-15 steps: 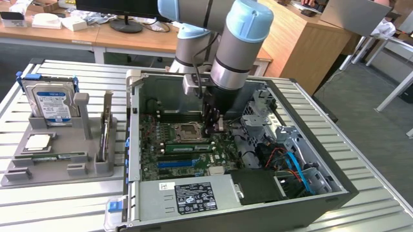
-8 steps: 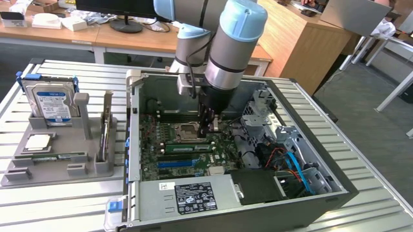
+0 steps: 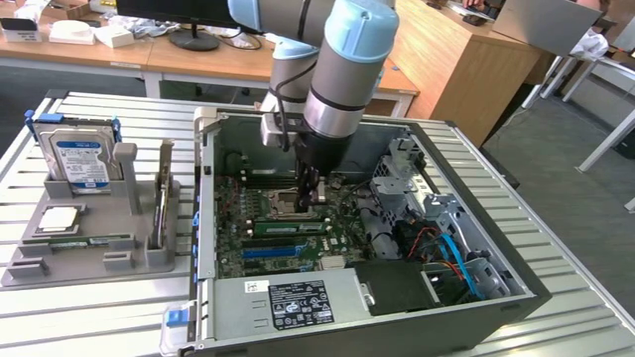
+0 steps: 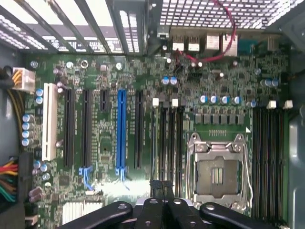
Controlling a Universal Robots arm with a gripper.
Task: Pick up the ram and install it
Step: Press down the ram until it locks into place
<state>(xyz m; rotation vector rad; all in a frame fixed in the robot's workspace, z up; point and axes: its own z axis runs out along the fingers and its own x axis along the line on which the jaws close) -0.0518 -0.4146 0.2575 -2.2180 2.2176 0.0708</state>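
Exterior view: the grey and pale-blue robot arm (image 3: 332, 67) reaches down into the open black computer case (image 3: 496, 297), which lies on its side on the slatted metal bench (image 3: 575, 245). The black pincer (image 3: 311, 195) hangs over the green motherboard (image 3: 238, 201), just beside the empty silver processor socket (image 3: 285, 201). The pincer is closed; I cannot make out anything between its tips.

One long, narrow green ram stick (image 3: 291, 227) sits in a slot on the motherboard, just beyond the pincer toward the near edge of the bench. A second green ram stick (image 3: 79, 241) lies flat in the grey parts holder (image 3: 89, 260) near the bench's edge at the exterior view's left. The same holder carries a blue-labelled boxy hard drive (image 3: 82, 160) standing upright and a square silver processor chip (image 3: 58, 218) lying flat.

Wrist view: the closed pincer (image 4: 163, 188) shows with its tips together, over the board's dark memory slots (image 4: 167, 138), with a blue expansion slot (image 4: 121, 129) and the metal-framed processor socket (image 4: 220, 174) to either side.
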